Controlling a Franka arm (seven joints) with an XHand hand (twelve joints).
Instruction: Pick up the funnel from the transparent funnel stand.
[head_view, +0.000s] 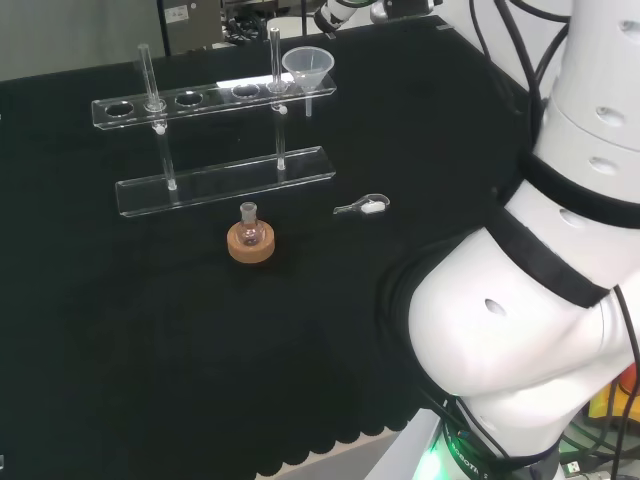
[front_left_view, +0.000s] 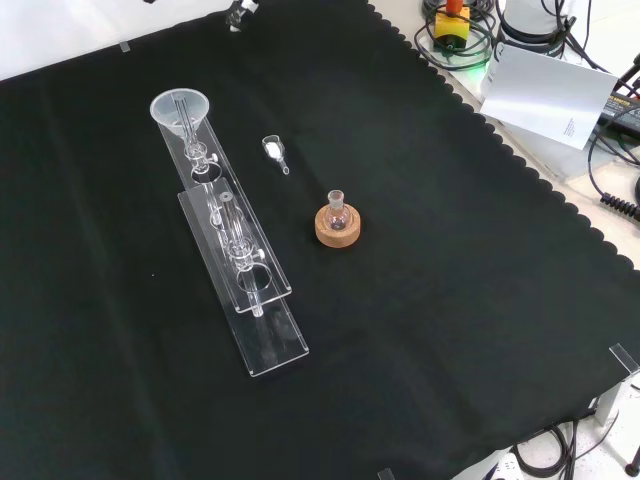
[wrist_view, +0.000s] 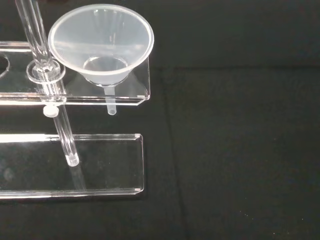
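Observation:
A clear plastic funnel sits in the end hole of the transparent stand, at the stand's right end in the head view. In the front view the funnel is at the far end of the stand. The wrist view looks down on the funnel, whose stem pokes through the upper shelf above the stand's base plate. A small part of the hand shows at the head view's top edge, beyond and to the right of the funnel, apart from it. The hand also peeks in at the front view's top.
A small round flask stands on a cork ring in front of the stand. A small clear scoop with white powder lies to its right. The arm's white links are at the right. Upright glass rods rise from the stand.

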